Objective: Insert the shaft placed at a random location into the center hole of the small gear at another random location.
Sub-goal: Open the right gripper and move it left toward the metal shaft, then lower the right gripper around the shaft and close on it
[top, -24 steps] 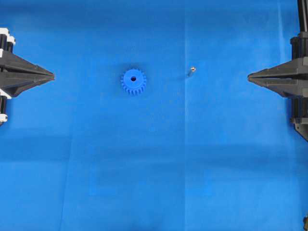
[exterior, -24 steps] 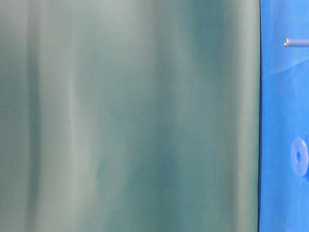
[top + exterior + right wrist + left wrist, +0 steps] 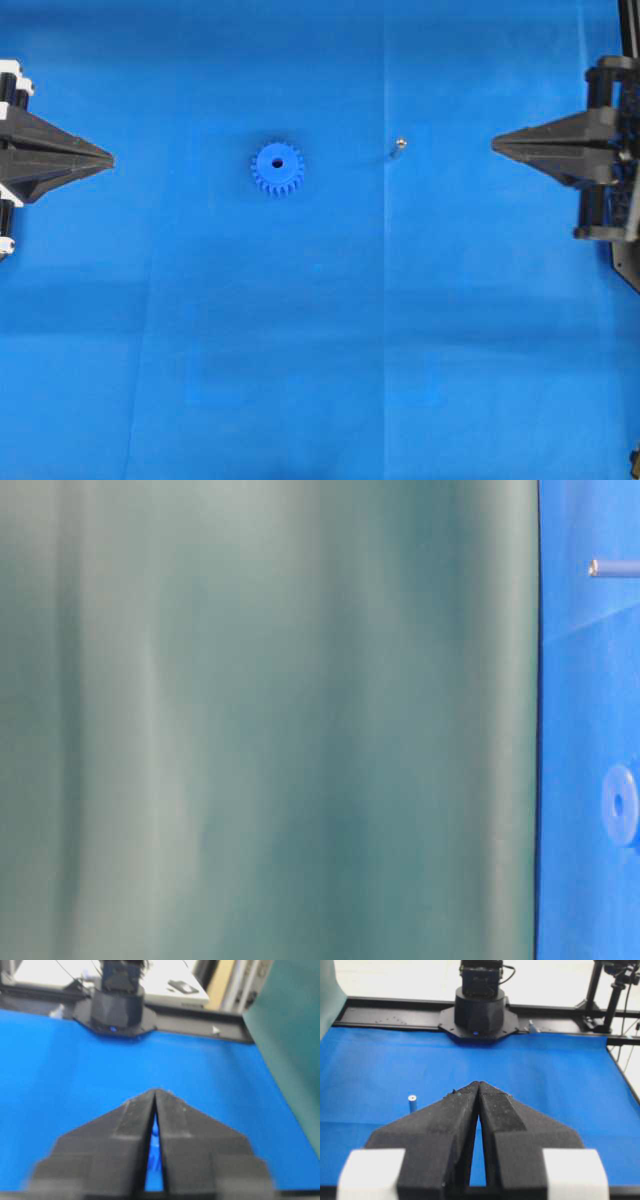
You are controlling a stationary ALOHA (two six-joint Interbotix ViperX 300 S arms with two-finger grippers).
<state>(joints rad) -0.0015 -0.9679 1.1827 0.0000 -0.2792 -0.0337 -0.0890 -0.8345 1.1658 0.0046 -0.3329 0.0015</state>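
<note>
The small gear (image 3: 277, 168), bright blue with teeth, lies flat on the blue cloth left of centre, its center hole (image 3: 277, 163) facing up and empty. The shaft (image 3: 397, 147), a tiny silver pin, stands upright to the gear's right, apart from it. In the table-level view the shaft (image 3: 612, 568) and gear (image 3: 621, 804) show at the right edge. My left gripper (image 3: 110, 158) rests at the left edge, shut and empty; its wrist view shows the shaft (image 3: 412, 1102) left of its tips (image 3: 478, 1083). My right gripper (image 3: 495, 145) is shut and empty, right of the shaft, tips (image 3: 154, 1091) touching.
A green backdrop (image 3: 270, 720) fills most of the table-level view. The opposite arm's base (image 3: 479, 1007) stands at the cloth's far edge in the left wrist view, and the other base (image 3: 117, 1007) in the right wrist view. A faint crease (image 3: 385, 250) runs down the cloth.
My right gripper has moved left toward the shaft and slightly up in the overhead view. The left gripper, gear and shaft have not moved.
</note>
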